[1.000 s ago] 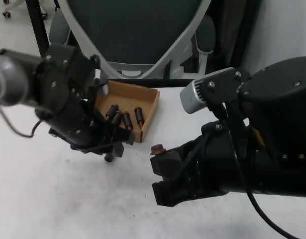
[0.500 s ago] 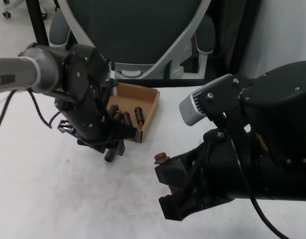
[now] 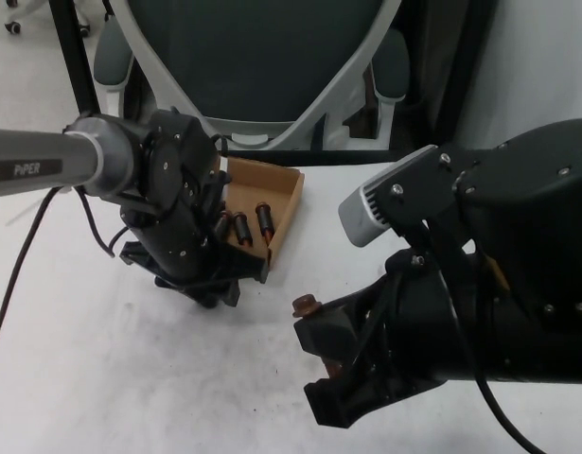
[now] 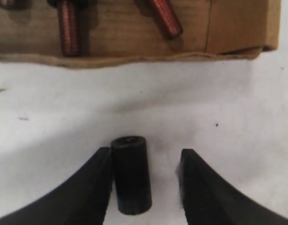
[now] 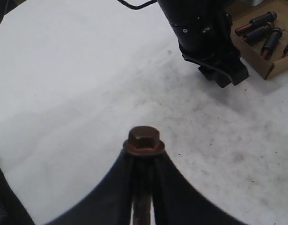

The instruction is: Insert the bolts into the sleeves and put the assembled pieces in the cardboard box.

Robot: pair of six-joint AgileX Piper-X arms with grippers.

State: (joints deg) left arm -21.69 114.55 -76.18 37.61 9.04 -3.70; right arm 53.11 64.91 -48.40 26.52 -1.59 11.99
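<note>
While the right pincer [image 5: 144,157] clamps a bolt [image 5: 144,142], the left pincer [image 4: 144,155] gapes around a black sleeve [image 4: 130,174].

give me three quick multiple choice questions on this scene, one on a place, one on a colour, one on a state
1. Where is the loose sleeve relative to the cardboard box?
A) inside it
B) outside it, between the left claw's fingers
C) on top of it

2. What colour is that sleeve?
A) black
B) white
C) blue

3. What state is the right claw in?
A) open and empty
B) shut on a bolt
C) shut on a sleeve

1 B: it sits on the table, short of the box wall.
2 A: it is dark all over.
3 B: the hexagonal head sticks out past the closed fingers.
</note>
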